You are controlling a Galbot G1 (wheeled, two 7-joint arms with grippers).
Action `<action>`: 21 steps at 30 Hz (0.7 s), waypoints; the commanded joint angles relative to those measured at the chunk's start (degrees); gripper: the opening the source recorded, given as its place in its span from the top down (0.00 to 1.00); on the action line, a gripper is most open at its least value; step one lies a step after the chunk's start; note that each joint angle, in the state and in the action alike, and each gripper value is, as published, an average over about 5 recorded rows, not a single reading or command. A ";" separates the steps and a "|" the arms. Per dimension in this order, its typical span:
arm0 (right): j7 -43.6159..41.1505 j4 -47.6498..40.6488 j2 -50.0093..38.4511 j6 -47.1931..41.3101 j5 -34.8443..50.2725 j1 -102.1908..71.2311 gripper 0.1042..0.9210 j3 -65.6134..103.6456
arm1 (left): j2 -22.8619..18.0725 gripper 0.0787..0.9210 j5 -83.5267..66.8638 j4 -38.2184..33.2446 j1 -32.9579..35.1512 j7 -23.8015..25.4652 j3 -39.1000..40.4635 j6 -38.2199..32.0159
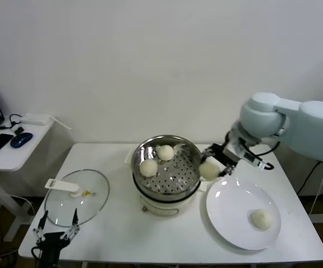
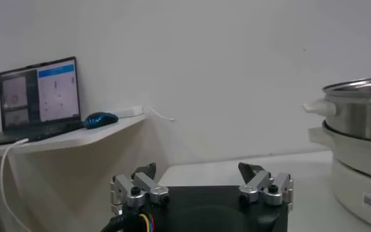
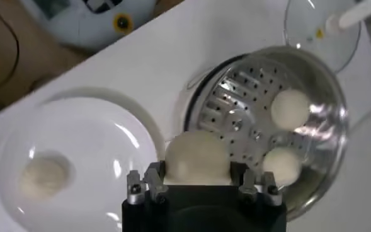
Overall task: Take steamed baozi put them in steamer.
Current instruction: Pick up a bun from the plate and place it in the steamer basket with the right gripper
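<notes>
Right gripper (image 1: pixel 213 166), raised at the steamer's (image 1: pixel 167 192) rim on the plate side, grasping one steamed baozi (image 1: pixel 209 169) between its fingers; the right wrist view shows the same bun (image 3: pixel 196 157) clamped over the rim of the pot (image 3: pixel 333 126). Two more baozi lie on the perforated floor beyond the gripper: one (image 1: pixel 165 152) toward the far wall, one (image 1: pixel 148 167) beside it, apart from each other. A fourth baozi (image 1: pixel 262 219) rests on the white plate (image 1: pixel 228 212), below and to the outer side of the gripper. Glass lid (image 1: pixel 66 209) lies flat on the desk (image 1: pixel 122 234), across the steamer from the gripper. Left gripper (image 2: pixel 201 183) idle at the desk's near edge, fingers released and spread apart.
</notes>
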 commanded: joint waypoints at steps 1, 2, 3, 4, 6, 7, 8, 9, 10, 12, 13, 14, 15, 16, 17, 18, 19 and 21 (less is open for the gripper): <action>-0.07 -1.12 13.17 9.89 -20.10 -5.53 0.32 6.62 | 0.00 0.12 -0.09 -0.09 0.17 0.02 -0.21 -0.14; -0.06 -1.90 14.10 10.48 -21.63 -6.61 0.32 7.05 | 0.01 0.12 -0.11 -0.07 0.21 0.03 -0.26 -0.16; -0.05 -2.62 15.12 10.99 -23.49 -7.88 0.31 7.40 | 0.03 0.12 -0.12 -0.03 0.25 0.03 -0.31 -0.19; -0.04 -3.30 16.07 11.46 -25.17 -9.08 0.31 7.72 | 0.05 0.12 -0.13 0.04 0.27 0.05 -0.35 -0.26; -0.07 -4.43 17.65 12.10 -27.99 -11.31 0.32 8.21 | 0.09 0.12 -0.16 0.17 0.27 0.08 -0.42 -0.39; -0.09 -4.97 18.50 12.28 -29.37 -12.48 0.32 8.39 | 0.11 0.12 -0.18 0.26 0.25 0.10 -0.47 -0.44; -0.10 -5.38 19.14 12.32 -30.16 -13.45 0.31 8.50 | 0.15 0.12 -0.20 0.34 0.21 0.12 -0.52 -0.46; -0.11 -5.73 19.75 12.33 -30.85 -14.45 0.31 8.55 | 0.20 0.12 -0.22 0.41 0.18 0.13 -0.56 -0.45; -0.13 -6.02 20.31 12.34 -31.43 -15.42 0.31 8.56 | 0.25 0.12 -0.24 0.48 0.14 0.14 -0.60 -0.44; -0.11 -6.44 21.30 12.36 -32.28 -17.10 0.31 8.48 | 0.34 0.12 -0.24 0.58 0.04 0.15 -0.65 -0.40; -0.08 -6.57 21.66 12.39 -32.64 -17.79 0.31 8.45 | 0.36 0.12 -0.25 0.63 -0.01 0.15 -0.67 -0.37; -0.05 -6.65 21.97 12.48 -33.08 -18.38 0.31 8.43 | 0.38 0.12 -0.25 0.69 -0.06 0.16 -0.67 -0.34; -0.03 -6.69 22.20 12.58 -33.50 -18.88 0.31 8.40 | 0.39 0.12 -0.24 0.77 -0.11 0.16 -0.67 -0.33; -0.01 -6.70 22.37 12.65 -33.84 -19.25 0.31 8.35 | 0.41 0.12 -0.24 0.84 -0.14 0.16 -0.67 -0.34; -0.01 -6.71 22.48 12.72 -34.04 -19.52 0.31 8.28 | 0.42 0.12 -0.25 0.91 -0.11 0.15 -0.66 -0.35; -0.01 -6.72 22.58 12.78 -34.21 -19.79 0.31 8.21 | 0.45 0.12 -0.27 0.96 -0.06 0.15 -0.64 -0.37; -0.01 -6.75 22.65 12.76 -34.28 -19.99 0.31 8.13 | 0.49 0.12 -0.29 1.01 0.06 0.14 -0.60 -0.42; -0.02 -6.85 22.78 12.75 -34.42 -20.39 0.31 8.06 | 0.58 0.12 -0.34 1.10 0.33 0.12 -0.53 -0.53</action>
